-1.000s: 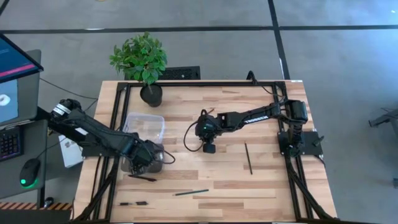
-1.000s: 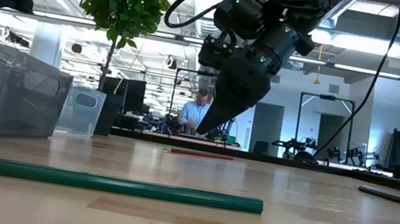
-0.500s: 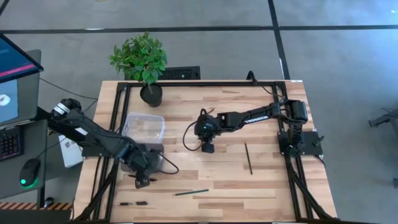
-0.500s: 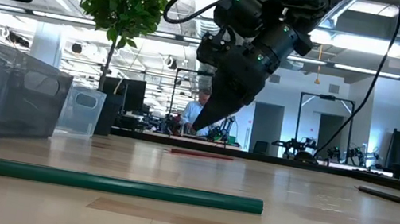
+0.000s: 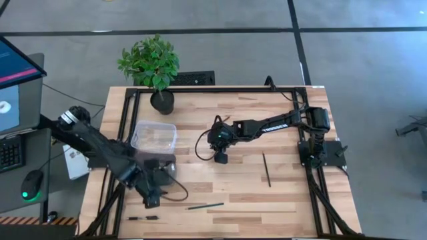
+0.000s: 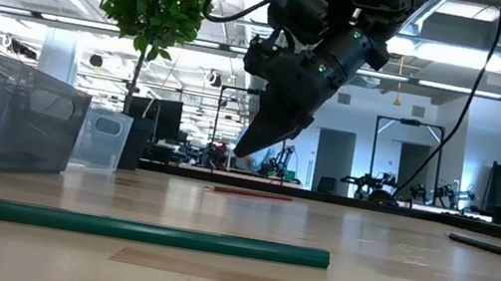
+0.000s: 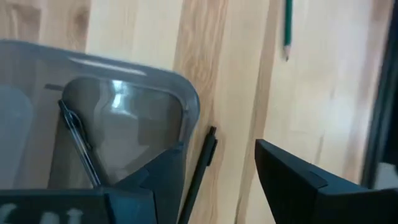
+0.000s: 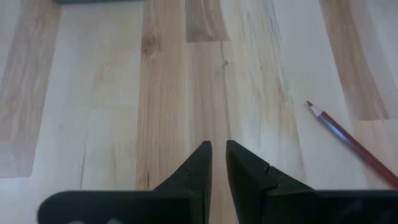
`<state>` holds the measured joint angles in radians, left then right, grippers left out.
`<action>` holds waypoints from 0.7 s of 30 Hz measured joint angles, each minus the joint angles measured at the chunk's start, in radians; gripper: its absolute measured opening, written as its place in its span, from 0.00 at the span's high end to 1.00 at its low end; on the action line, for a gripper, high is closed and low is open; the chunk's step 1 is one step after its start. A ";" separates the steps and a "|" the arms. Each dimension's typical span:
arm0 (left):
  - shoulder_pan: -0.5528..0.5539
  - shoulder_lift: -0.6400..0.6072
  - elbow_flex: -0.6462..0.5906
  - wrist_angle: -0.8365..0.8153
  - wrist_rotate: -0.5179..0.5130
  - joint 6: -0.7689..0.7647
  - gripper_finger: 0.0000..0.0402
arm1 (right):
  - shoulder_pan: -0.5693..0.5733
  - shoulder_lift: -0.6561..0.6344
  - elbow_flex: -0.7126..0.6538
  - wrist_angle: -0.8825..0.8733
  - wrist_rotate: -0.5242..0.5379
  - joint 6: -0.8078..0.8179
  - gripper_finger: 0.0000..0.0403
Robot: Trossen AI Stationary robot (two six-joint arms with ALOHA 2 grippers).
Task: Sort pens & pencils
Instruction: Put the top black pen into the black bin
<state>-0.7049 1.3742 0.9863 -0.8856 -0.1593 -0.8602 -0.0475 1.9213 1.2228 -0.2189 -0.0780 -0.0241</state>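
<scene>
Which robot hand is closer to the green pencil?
Left. The left gripper hovers about a pencil's length left of the green pencil, near the table's front. The right gripper hangs farther back, over the middle.

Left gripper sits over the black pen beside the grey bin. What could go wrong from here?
1. The black pen lies tight against the grey bin. One finger of the open left gripper may catch the bin wall and shove the bin.
2. A glancing touch could roll the pen away.
3. The empty right gripper hovers apart over bare wood, so collision looks unlikely.
</scene>
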 joint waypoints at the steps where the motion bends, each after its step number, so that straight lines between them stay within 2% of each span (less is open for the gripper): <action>1: -0.013 0.024 0.000 0.001 0.000 -0.010 0.54 | 0.000 0.000 0.000 -0.003 0.000 0.002 0.82; 10: -0.106 0.217 0.000 0.017 0.021 -0.131 0.54 | 0.000 0.000 0.000 -0.003 0.000 0.048 0.82; 18: -0.173 0.304 0.000 0.006 -0.039 -0.260 0.54 | 0.008 0.000 0.000 0.000 0.000 0.081 0.82; 21: -0.173 0.347 0.000 0.001 -0.017 -0.261 0.54 | 0.015 0.000 0.000 0.000 0.000 0.088 0.82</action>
<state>-0.8783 1.7216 0.9859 -0.8843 -0.1768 -1.1215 -0.0322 1.9213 1.2228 -0.2185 -0.0776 0.0639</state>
